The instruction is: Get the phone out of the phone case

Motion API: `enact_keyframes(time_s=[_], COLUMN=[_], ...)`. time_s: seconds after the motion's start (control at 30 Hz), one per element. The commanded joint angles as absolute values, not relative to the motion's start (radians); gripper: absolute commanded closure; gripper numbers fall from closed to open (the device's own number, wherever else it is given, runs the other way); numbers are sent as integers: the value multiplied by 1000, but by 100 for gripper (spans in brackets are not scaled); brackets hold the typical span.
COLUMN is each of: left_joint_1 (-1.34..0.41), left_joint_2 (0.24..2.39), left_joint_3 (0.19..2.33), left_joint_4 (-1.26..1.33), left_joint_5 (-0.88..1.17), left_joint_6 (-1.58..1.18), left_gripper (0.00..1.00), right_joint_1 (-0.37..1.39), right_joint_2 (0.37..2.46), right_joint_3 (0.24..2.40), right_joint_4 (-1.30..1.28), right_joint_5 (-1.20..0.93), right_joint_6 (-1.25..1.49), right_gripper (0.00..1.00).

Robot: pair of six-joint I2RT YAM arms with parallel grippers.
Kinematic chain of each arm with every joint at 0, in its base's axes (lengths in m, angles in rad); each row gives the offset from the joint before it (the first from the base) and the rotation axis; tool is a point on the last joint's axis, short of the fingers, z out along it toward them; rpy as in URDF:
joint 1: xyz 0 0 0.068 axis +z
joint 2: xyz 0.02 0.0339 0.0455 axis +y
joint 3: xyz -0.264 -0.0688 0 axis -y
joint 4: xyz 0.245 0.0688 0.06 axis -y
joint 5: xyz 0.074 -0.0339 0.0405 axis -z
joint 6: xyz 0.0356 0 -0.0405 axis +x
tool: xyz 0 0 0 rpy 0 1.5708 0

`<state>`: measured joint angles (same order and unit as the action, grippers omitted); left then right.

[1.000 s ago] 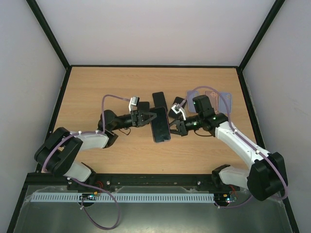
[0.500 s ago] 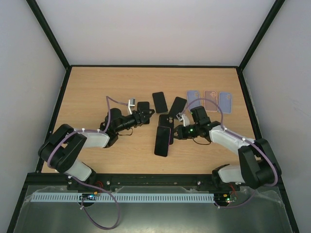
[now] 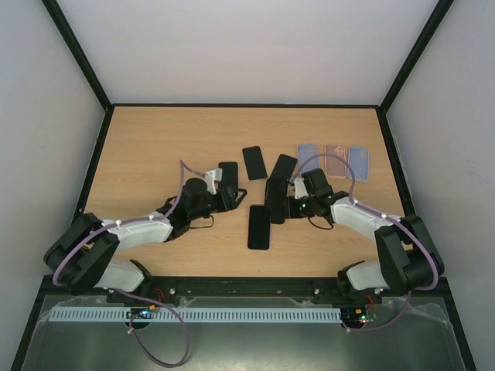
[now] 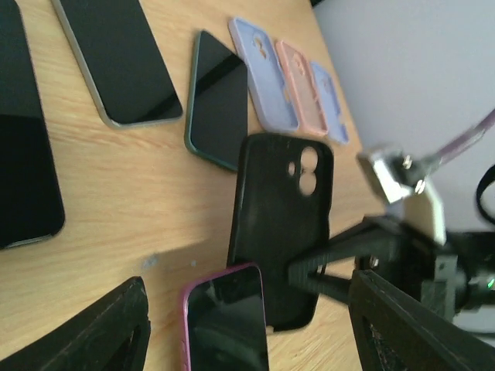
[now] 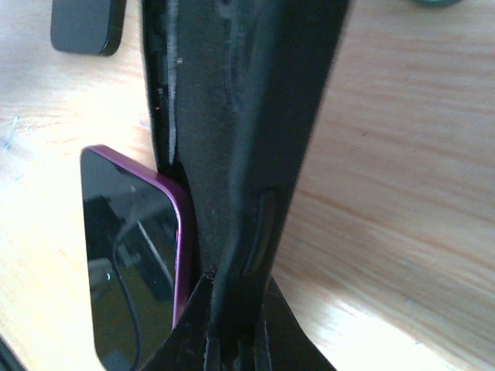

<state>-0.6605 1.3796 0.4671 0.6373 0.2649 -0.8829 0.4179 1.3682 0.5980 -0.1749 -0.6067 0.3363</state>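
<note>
The phone (image 3: 259, 226), dark-screened with a magenta rim, lies flat and bare on the table; the left wrist view has it (image 4: 228, 321) low in the middle, and the right wrist view shows it (image 5: 131, 255) beside the case. The empty black phone case (image 3: 274, 197) stands tilted on its long edge, just right of the phone. My right gripper (image 3: 286, 207) is shut on that case (image 5: 232, 139), pinching its side wall. The left gripper (image 3: 234, 197) hangs open left of the phone, holding nothing; its fingers (image 4: 85, 332) frame the phone and the case (image 4: 278, 224).
Three more dark phones (image 3: 254, 162) (image 3: 283, 166) (image 3: 228, 171) lie behind the work spot. A lilac case (image 3: 308, 161), a pink case (image 3: 335, 160) and a blue case (image 3: 358, 162) lie in a row at the back right. Black frame rails border the table.
The left gripper opened, let go and moved lower. The phone came out of the case and now lies on the table. The right gripper kept the case and shifted it slightly.
</note>
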Motion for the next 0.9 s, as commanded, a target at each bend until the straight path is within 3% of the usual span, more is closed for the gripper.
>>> enact_keyframes(time_s=[0.0,0.27,0.53,0.73,0.87], left_joint_1=[-768,-969,-1159,-1273,-1282], left_joint_2=[1339,1334,1425,1565,1629], left_joint_3=[547,613,691,777,811], left_joint_4=[347,145,25,1,-33], left_joint_5=[55,-116,-85,-77,-99], left_joint_6=[-707,-629,-566,-586,-627], left_gripper=[30,31,42,60,61], right_joint_1=[414,410,339,140,19], right_joint_2=[1381,1340,1232,1200,1251], right_joint_3=[685,797,936,950,1004], right_joint_4=[-173,-273,-472,-690,-853], right_joint_5=[-499,-227,-38,-140,-242], right_joint_6=[300,243,-40,-251,-373], right_gripper=[98,98,98,98,98])
